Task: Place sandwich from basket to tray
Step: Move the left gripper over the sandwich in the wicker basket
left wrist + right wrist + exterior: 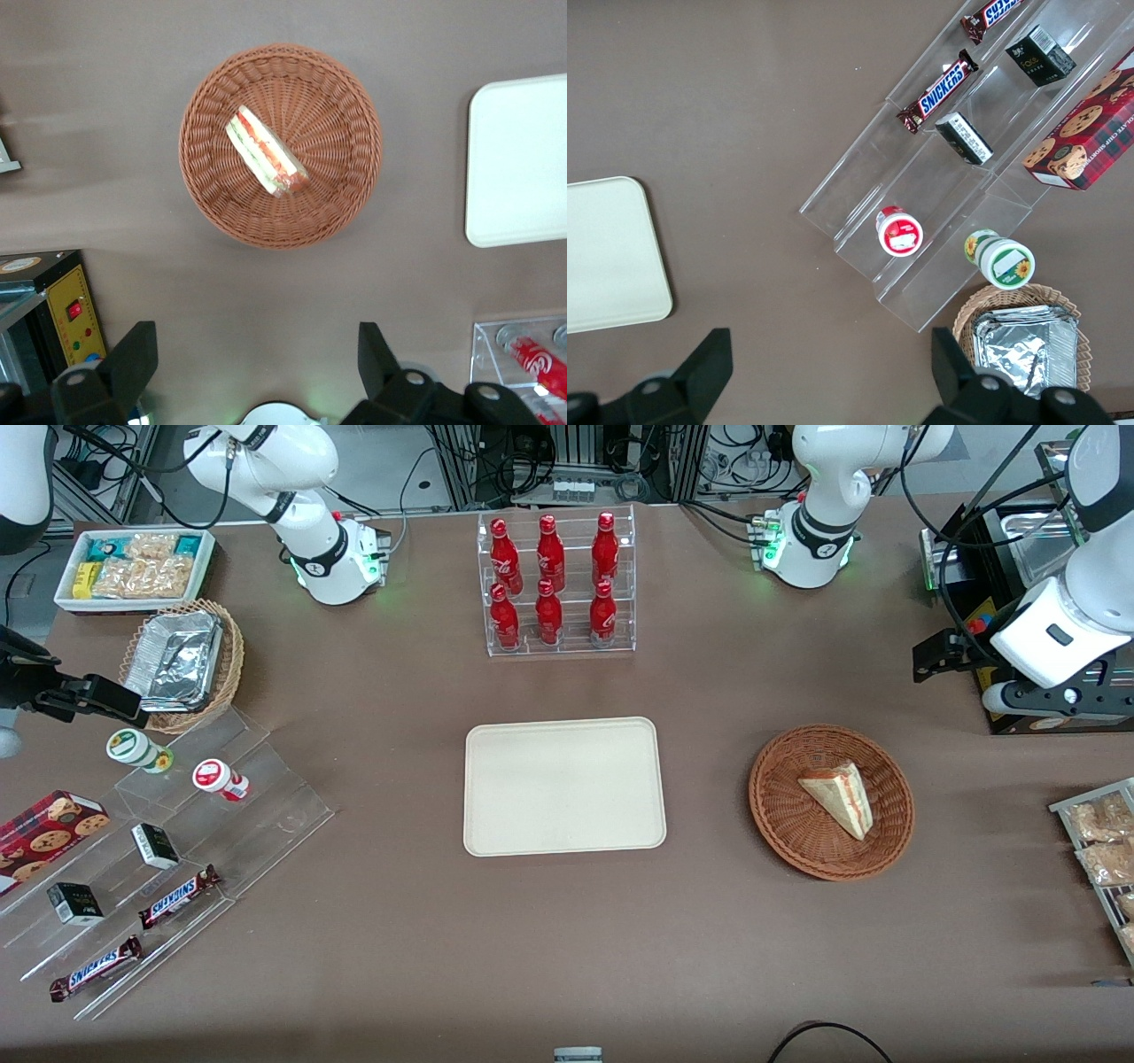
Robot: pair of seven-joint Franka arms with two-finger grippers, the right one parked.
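Nothing of the task is done yet, by the look of it. Sandwich (839, 798) lies on its side in the basket (780, 819), untouched. Tray (563, 786) sits bare, beside the basket toward the parked arm's end, well apart from it. Gripper (257, 359) hangs high above the table, near the basket but not over it; fingers (131, 359) spread wide, holding nothing. Left to do: descend, grasp the wedge, lift, carry across, set down.
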